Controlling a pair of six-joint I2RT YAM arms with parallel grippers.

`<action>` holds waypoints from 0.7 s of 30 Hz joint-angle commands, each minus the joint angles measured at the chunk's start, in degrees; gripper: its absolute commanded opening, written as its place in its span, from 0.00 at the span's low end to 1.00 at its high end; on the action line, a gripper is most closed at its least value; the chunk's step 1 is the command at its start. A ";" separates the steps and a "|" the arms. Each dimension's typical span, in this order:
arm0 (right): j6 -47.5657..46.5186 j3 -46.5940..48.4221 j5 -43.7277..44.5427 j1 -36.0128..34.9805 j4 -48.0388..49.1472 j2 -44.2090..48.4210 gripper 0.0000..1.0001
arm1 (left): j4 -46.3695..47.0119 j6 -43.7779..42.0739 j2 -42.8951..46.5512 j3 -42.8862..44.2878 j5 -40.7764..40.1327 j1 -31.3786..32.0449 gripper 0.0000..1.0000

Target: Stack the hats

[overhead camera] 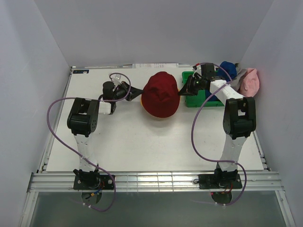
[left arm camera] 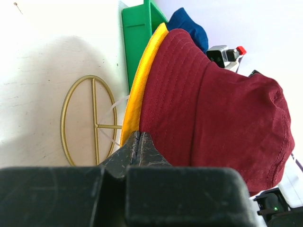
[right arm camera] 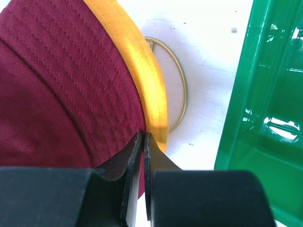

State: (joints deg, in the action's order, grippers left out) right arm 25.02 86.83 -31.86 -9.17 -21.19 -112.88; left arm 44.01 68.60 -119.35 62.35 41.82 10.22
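The dark red hat (overhead camera: 161,94) sits crown-up over the yellow hat (left arm camera: 142,75), whose brim shows as a thin rim under it (right arm camera: 147,80). My left gripper (overhead camera: 139,92) is shut, its tips (left arm camera: 138,135) lying against the left brim edge where red meets yellow; no cloth shows between them. My right gripper (overhead camera: 181,91) is shut against the dark red hat's right brim (right arm camera: 143,135), with no fabric pinched between its fingers. A blue hat (overhead camera: 228,68) and a pink hat (overhead camera: 250,81) lie at the back right.
The green plastic bin (overhead camera: 194,101) stands just right of the stacked hats, under my right arm, and fills the right side of the right wrist view (right arm camera: 265,94). A gold wire-frame stand (left arm camera: 94,123) lies on the table beneath the hats.
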 commanded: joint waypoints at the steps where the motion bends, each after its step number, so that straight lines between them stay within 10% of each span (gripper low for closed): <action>1: -1.99 -0.78 2.32 -0.15 -0.34 -0.94 0.08 | -5.42 -3.91 1.84 -2.75 -3.24 -1.16 0.00; 16: -2.08 2.28 2.24 -0.15 -1.83 -0.50 0.08 | -10.52 -6.55 2.28 1.81 -0.08 -2.04 0.01; 21: -1.73 4.22 1.80 -0.15 -3.06 1.08 0.18 | -13.42 -7.86 4.73 4.26 0.54 -2.31 0.41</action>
State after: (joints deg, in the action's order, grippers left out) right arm 24.71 87.94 -31.11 -9.19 -22.65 -112.90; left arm 36.67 63.70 -118.98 64.66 42.85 9.13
